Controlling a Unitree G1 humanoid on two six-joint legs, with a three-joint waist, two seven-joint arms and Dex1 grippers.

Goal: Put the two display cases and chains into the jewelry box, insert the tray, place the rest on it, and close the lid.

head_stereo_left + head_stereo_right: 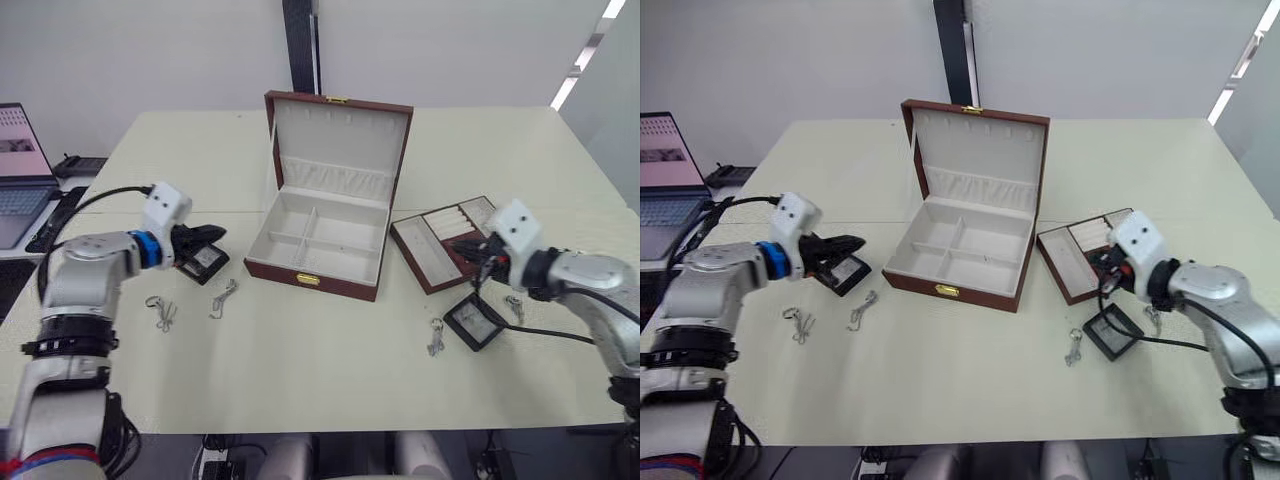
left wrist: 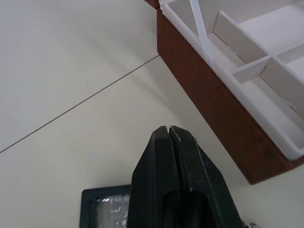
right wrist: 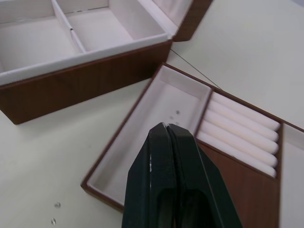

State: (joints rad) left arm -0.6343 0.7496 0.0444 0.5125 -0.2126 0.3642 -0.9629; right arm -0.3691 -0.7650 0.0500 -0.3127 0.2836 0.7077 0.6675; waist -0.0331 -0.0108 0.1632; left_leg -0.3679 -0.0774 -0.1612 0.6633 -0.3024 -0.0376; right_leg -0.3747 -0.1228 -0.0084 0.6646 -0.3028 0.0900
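Cream-lined box (image 1: 318, 238) at frame centre open, empty; cases (image 1: 205, 262) (image 1: 475, 322), chains (image 1: 224, 297), tray (image 1: 440, 250) all outside on tabletop (image 1: 300, 370). Both grippers' (image 2: 167, 137) (image 3: 166, 135) fingers closed, empty.

Bench (image 1: 300, 380): plain pale cream, crossed by one thin dark seam line.

Box (image 1: 318, 243): reddish-brown wood-look outside, cream lining inside, gold clasp at the near front.

Lid (image 1: 340, 135): reddish-brown frame, cream inside, gold catch on its far edge.

Tray (image 1: 437, 245): reddish-brown frame, cream compartments and cream ring rolls, brown panel.

Left case (image 1: 207, 260) and right case (image 1: 473, 322): black frames, pale grey insides.

Metal trinkets (image 1: 223, 297): silver.

Left tool (image 2: 167, 131) and right tool (image 3: 166, 127): black fingers.

Laptop (image 1: 20, 180), far left: grey keyboard.
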